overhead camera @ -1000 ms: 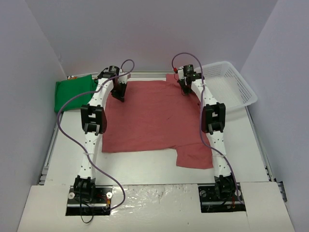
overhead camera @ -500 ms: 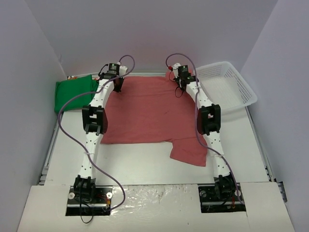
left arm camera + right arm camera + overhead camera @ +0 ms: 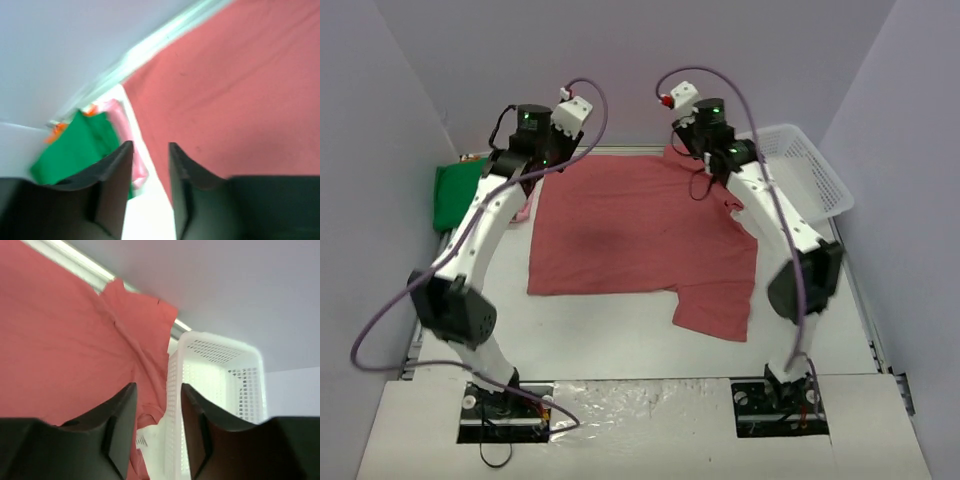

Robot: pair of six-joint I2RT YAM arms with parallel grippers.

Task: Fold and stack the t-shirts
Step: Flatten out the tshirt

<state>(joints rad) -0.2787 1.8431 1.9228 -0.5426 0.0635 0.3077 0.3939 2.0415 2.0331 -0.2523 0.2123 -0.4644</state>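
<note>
The large dusty-red t-shirt (image 3: 640, 235) lies spread flat on the table, one sleeve sticking out at the near right. It also shows in the left wrist view (image 3: 240, 100) and the right wrist view (image 3: 65, 345). The green t-shirt (image 3: 455, 195) lies folded at the far left with the pale pink t-shirt (image 3: 525, 210) peeking from under it; both show in the left wrist view, green (image 3: 75, 150) and pink (image 3: 125, 140). My left gripper (image 3: 150, 150) is open and empty, raised above the red shirt's far left corner. My right gripper (image 3: 157, 390) is open and empty, raised above its far right corner.
A white plastic mesh basket (image 3: 800, 185) stands at the far right, touching the red shirt's right sleeve; it shows in the right wrist view (image 3: 215, 370). Walls enclose the table on three sides. Bare table lies in front of the shirt.
Both arms have lifted up and away from the red shirt's far corners. The shirt's far edge now lies flat near the back wall, and the near sleeve has shifted slightly back.
</note>
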